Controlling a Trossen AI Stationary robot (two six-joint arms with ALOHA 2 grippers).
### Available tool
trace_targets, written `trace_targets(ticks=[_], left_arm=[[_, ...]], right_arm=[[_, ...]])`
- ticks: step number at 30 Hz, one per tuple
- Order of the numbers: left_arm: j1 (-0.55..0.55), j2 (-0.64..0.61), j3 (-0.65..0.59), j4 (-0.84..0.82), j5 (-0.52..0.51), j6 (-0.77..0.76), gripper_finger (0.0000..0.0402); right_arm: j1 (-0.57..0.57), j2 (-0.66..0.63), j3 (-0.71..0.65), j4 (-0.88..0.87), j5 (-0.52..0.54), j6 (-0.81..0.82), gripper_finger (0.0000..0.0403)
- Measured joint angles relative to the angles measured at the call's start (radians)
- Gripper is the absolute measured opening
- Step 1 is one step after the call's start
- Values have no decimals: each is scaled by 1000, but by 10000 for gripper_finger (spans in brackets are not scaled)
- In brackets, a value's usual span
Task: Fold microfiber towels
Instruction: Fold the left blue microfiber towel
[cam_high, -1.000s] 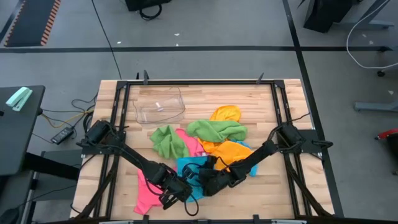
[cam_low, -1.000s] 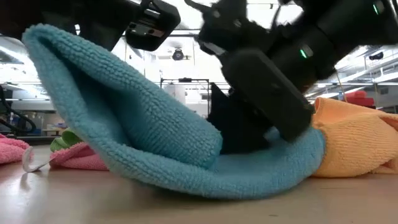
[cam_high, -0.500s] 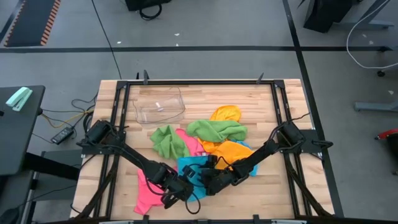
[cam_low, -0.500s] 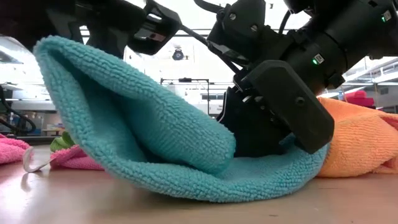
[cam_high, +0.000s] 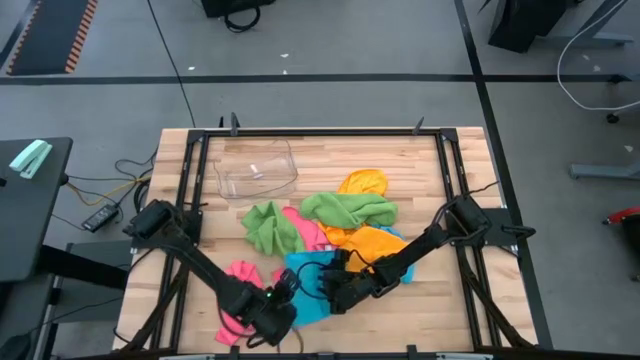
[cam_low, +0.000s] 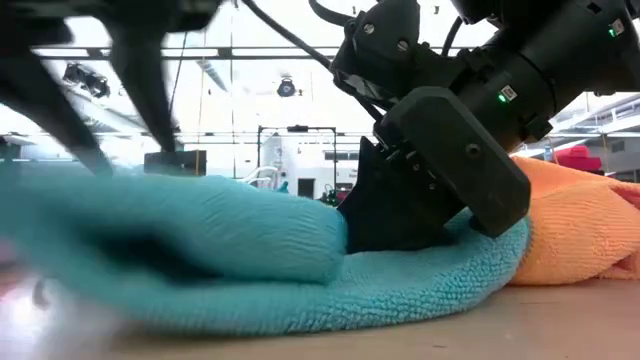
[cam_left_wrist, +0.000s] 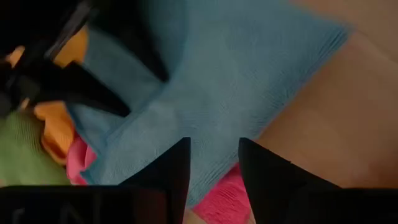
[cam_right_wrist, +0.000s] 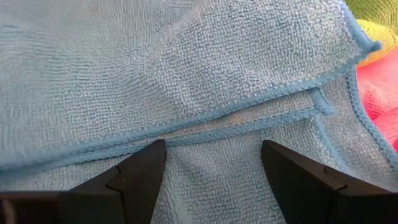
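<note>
1. My right end effector (cam_high: 335, 292) rests spread wide on the blue towel (cam_high: 312, 287), its fingers (cam_right_wrist: 140, 177) apart and pressing down on the cloth, grasping nothing.
2. My left end effector (cam_high: 272, 308) is just beside that towel's near edge; its fingers (cam_left_wrist: 171, 177) stand parted over the blue cloth, nothing between them.
3. The blue towel lies doubled over itself at the counter's (cam_high: 400, 165) front middle.
4. A pink towel (cam_high: 237, 300) lies beside it, under my left arm.
5. Green towels (cam_high: 345, 208) and orange towels (cam_high: 380, 243) sit heaped behind.
</note>
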Motion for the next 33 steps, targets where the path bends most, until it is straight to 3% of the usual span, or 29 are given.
trace_targets(ticks=[6,13,21,33], left_arm=[[-6,0,0,-88,-21,12,143],[20,49,-36,-79,-25,63,141],[-16,79,-81,-1,-217,176,133],[-59,92,-82,40,-250,268,114]], right_arm=[[20,1,0,-3,1,47,277],[29,1,0,-6,-1,46,277],[28,1,-1,-2,1,23,277],[20,1,-1,-2,1,20,277]])
